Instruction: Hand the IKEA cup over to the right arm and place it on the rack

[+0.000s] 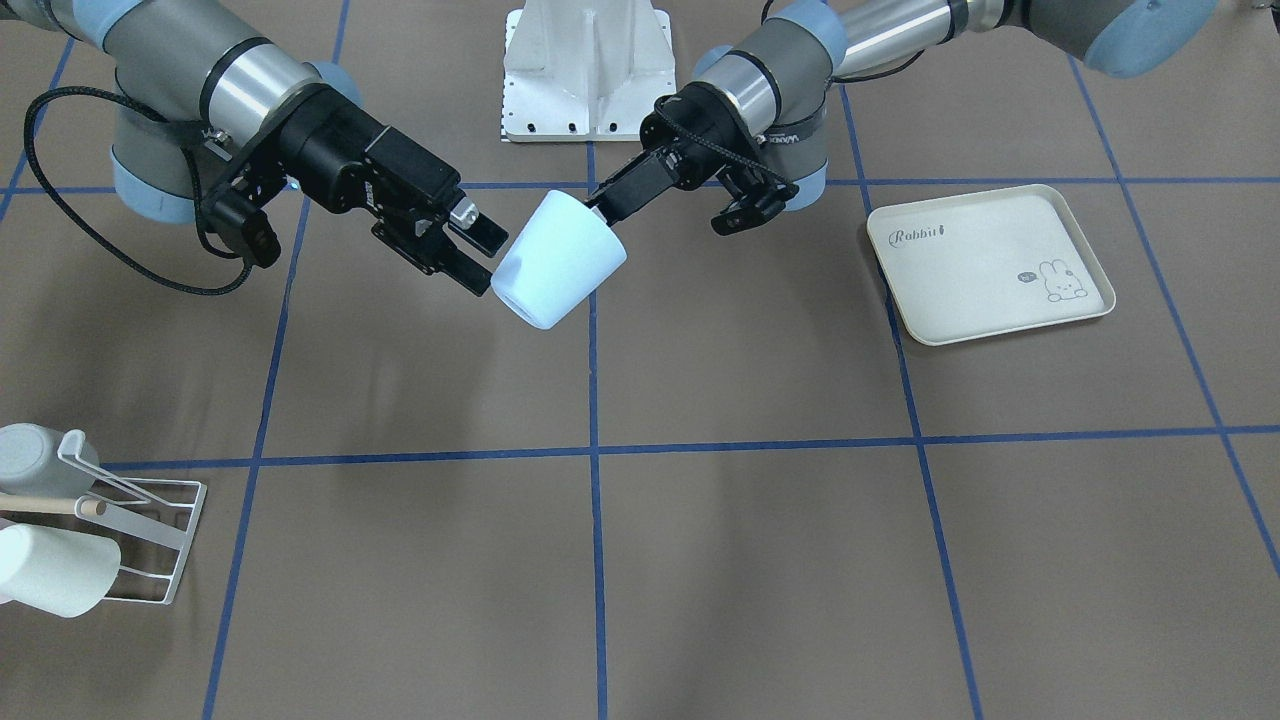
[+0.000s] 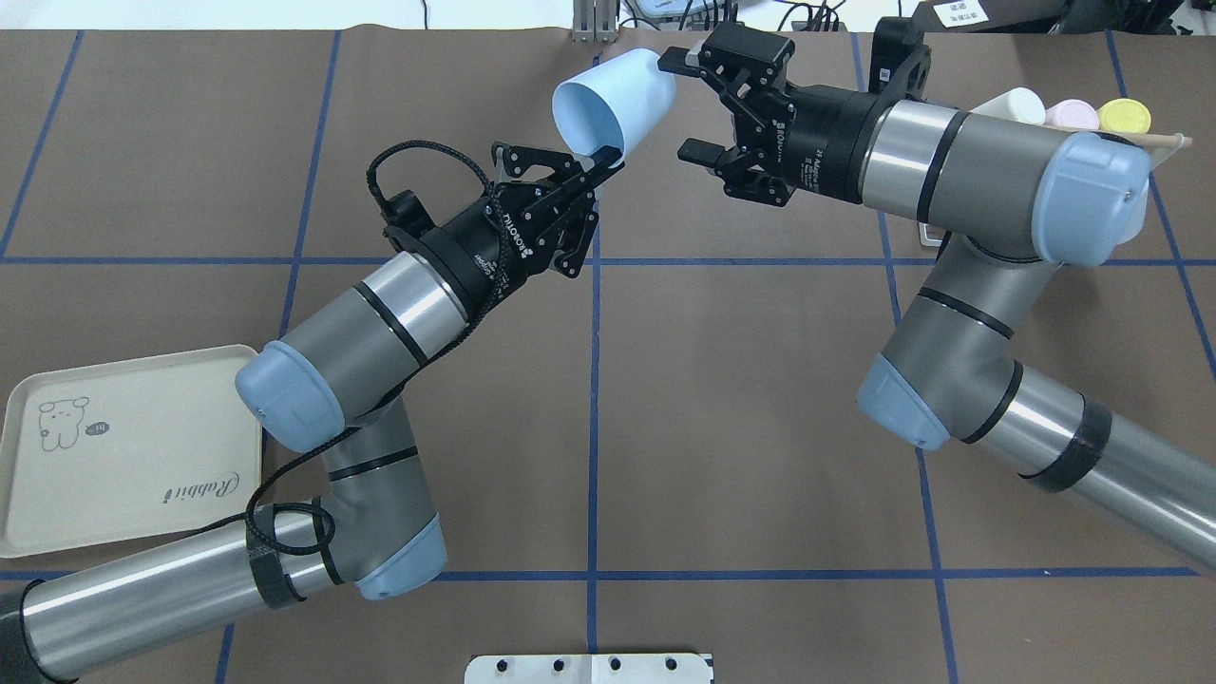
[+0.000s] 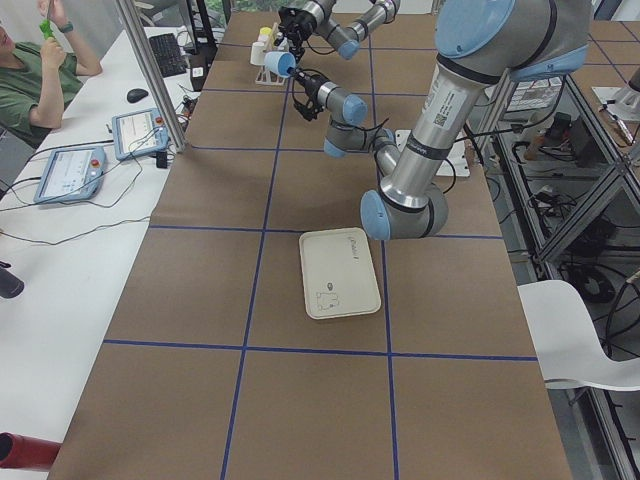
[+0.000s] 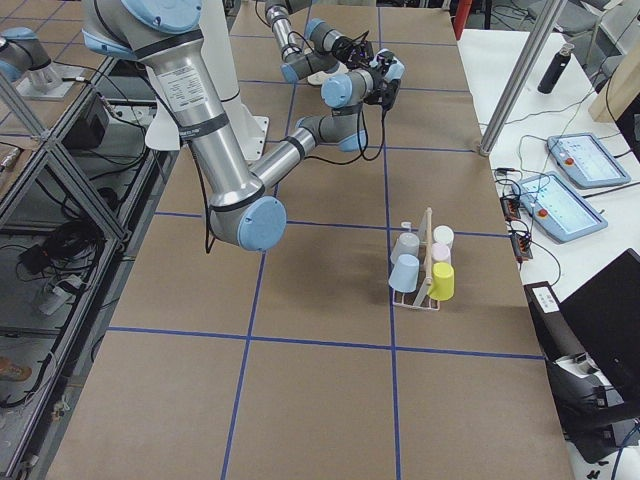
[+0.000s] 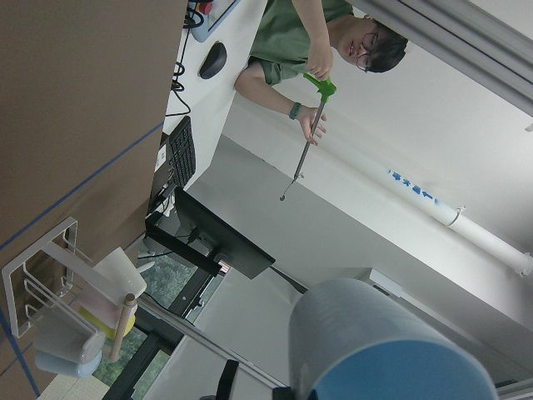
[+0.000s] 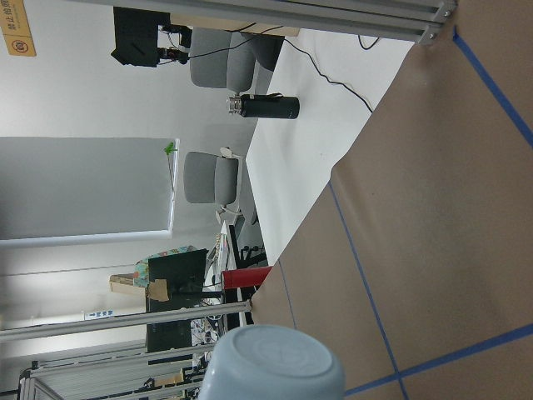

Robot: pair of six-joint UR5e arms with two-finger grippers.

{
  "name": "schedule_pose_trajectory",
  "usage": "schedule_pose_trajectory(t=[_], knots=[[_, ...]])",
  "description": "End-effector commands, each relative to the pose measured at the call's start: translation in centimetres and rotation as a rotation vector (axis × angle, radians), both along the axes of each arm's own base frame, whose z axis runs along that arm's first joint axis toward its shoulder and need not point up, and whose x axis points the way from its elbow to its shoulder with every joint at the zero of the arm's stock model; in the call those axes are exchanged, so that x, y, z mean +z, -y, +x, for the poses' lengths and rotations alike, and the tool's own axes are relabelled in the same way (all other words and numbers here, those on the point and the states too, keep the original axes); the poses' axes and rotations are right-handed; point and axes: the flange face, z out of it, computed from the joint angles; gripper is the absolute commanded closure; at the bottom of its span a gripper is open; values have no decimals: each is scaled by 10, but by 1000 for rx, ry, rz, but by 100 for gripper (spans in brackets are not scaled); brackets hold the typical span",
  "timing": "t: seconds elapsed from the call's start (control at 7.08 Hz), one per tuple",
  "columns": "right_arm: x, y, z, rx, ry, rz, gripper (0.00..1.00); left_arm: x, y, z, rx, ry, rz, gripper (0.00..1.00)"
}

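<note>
The IKEA cup [image 1: 555, 262] is pale blue and hangs tilted in the air over the table's middle. My left gripper [image 2: 600, 163] is shut on its rim, with the mouth [image 2: 589, 119] turned toward that arm. The cup's base [image 6: 275, 362] faces my right gripper [image 2: 686, 104], which is open. Its fingertips [image 1: 470, 278] stand close beside the base end and are not closed on it. The white wire rack [image 1: 150, 520] with its wooden dowel sits on the table's right side and holds several cups [image 4: 405, 270]. My right arm partly hides it in the overhead view.
A cream rabbit-print tray [image 2: 123, 446] lies on the table near my left arm's base. The white robot mount [image 1: 585, 70] stands between the arms. A person [image 3: 30, 70] sits at a side desk with tablets [image 4: 570, 190].
</note>
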Motion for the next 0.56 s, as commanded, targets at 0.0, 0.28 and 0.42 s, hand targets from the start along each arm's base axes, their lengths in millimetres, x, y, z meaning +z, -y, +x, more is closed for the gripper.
schedule_pose_trajectory(t=[0.0, 0.28, 0.42], knots=[[0, 2, -4, -1, -3, -1, 0, -14, -7, 9, 12, -13, 3, 100], [1, 4, -5, 1, -5, -4, 0, -18, -17, 33, 14, -15, -21, 100], [2, 4, -5, 0, -7, -7, 0, -23, -18, 35, 15, -20, -18, 100]])
